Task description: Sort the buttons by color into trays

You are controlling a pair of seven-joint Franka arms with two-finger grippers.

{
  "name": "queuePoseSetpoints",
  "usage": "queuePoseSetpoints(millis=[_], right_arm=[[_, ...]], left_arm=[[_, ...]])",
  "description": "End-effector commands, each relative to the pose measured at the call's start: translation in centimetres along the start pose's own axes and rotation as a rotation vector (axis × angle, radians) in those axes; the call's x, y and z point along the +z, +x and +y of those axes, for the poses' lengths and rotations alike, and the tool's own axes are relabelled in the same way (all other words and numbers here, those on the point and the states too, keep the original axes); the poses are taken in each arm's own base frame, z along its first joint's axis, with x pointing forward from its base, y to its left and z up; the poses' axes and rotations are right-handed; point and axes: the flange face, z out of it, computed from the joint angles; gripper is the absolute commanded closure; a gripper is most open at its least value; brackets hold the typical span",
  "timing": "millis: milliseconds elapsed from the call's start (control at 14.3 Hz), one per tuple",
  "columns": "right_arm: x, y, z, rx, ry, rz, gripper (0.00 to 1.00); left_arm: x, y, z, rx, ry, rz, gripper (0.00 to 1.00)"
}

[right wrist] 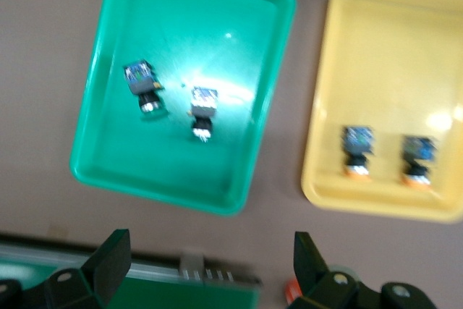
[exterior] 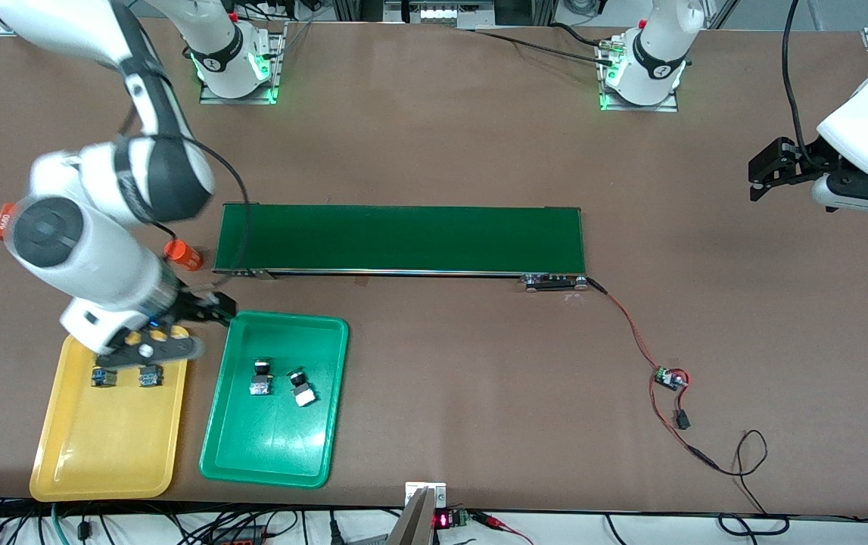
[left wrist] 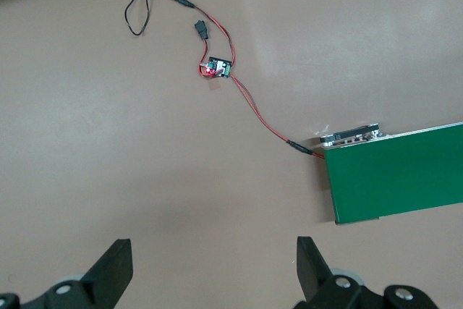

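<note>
Since two yellow-capped buttons (exterior: 126,375) lie in the yellow tray (exterior: 104,462) near its edge toward the conveyor belt (exterior: 403,238), and two more buttons (exterior: 281,381) lie near the middle of the green tray (exterior: 271,454), the sorting looks complete. The right gripper (exterior: 176,329) hangs over the yellow tray's conveyor-side corner, jaws wide open and empty. The left gripper (exterior: 763,172) waits over bare table near the conveyor belt's cabled end, also spread wide, holding nothing.

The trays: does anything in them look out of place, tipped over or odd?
Nothing is missorted: the green tray holds two buttons and the yellow tray two more. All four lie on their sides. The right gripper, open, hangs over the yellow tray; the left gripper, open, waits over bare table.
</note>
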Motion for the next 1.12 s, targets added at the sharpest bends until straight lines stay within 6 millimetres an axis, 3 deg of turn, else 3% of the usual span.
queuePoseSetpoints(millis=[0, 210, 351, 631, 1052], right_arm=[[-3.9, -3.7, 1.5, 0.003, -0.008, -0.044, 0.00], [-8.2, -7.0, 4.4, 0.045, -0.015, -0.063, 0.00], [-10.0, -8.8, 6.2, 0.072, -0.020, -0.050, 0.00], [-11.6, -12.0, 8.4, 0.090, -0.029, -0.050, 0.00], [-12.6, -14.2, 8.5, 0.015, -0.029, -0.127, 0.00]], left_arm=[[-0.7, -0.1, 0.2, -0.006, 0.008, -0.004, 0.00], [-0.7, -0.1, 0.1, -0.006, 0.009, -0.004, 0.00], [-0.7, -0.1, 0.1, -0.006, 0.009, -0.004, 0.00], [-0.7, -0.2, 0.2, -0.006, 0.008, -0.007, 0.00], [-0.6, -0.4, 0.2, -0.004, 0.008, -0.024, 0.00]])
